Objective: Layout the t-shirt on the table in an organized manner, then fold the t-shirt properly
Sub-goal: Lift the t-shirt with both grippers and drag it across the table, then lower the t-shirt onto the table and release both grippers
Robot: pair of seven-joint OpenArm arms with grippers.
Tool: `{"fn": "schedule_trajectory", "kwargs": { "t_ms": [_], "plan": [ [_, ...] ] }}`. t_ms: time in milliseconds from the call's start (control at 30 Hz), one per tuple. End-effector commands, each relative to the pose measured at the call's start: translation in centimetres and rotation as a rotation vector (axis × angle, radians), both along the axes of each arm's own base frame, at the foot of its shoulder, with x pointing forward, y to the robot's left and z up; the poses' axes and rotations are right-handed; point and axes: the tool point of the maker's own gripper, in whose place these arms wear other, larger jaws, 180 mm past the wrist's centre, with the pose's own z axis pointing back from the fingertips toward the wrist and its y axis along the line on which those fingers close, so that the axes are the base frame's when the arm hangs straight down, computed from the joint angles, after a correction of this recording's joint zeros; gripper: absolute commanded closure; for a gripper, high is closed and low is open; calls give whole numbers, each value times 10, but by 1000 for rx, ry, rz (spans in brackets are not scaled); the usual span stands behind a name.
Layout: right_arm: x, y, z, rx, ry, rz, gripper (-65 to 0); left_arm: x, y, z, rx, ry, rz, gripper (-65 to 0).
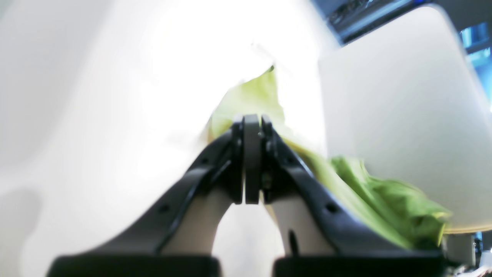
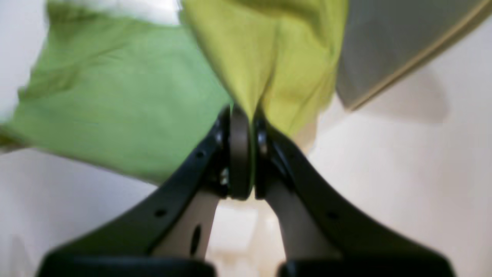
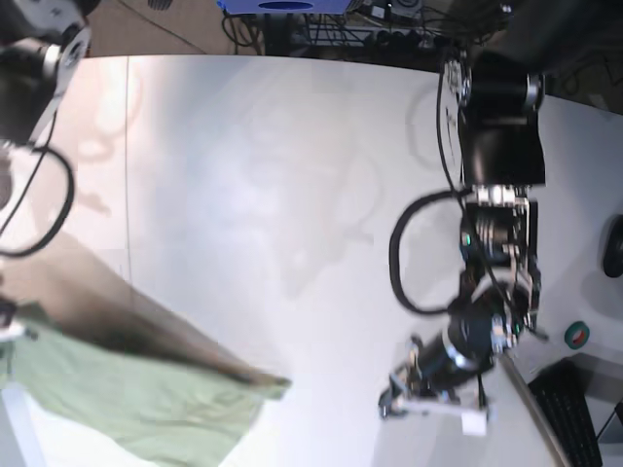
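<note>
base view: the table (image 3: 253, 195) with the t-shirt (image 3: 127, 389) hanging at its near left edge.
right gripper (image 2: 242, 115) jaws pinch a fold of the shirt; left gripper (image 1: 251, 123) jaws are pressed together beside green cloth, grip unclear.

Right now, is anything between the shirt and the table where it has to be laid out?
Nothing visible is. The shirt hangs at the near corner, the right gripper shut on it, and the table beyond shows only bare white.
</note>
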Motion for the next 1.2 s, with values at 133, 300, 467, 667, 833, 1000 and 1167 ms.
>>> {"fn": "schedule_trajectory", "kwargs": {
  "t_ms": [133,300,467,667,833,1000,1167],
  "plan": [
    [-42,15,-86,64,66,-47,0,-55,15,-75,22,163,15,0],
    [-68,29,-133,115,140,-64,0,-88,31,-114,117,258,20,0],
    [-89,29,-139,107,181,-63,0,-94,43,-113,183,247,31,0],
    [-163,40,-173,133,355,-66,0,-93,75,-105,261,234,47,0],
    [-197,39,-185,123,425,-67,-45,-92,98,-99,313,230,61,0],
    [-180,33,-130,30,318,-28,-503,-100,144,-94,289,235,191,0],
    [-100,98,-76,-23,133,221,-414,-122,201,-90,278,248,348,0]
  ]
}}
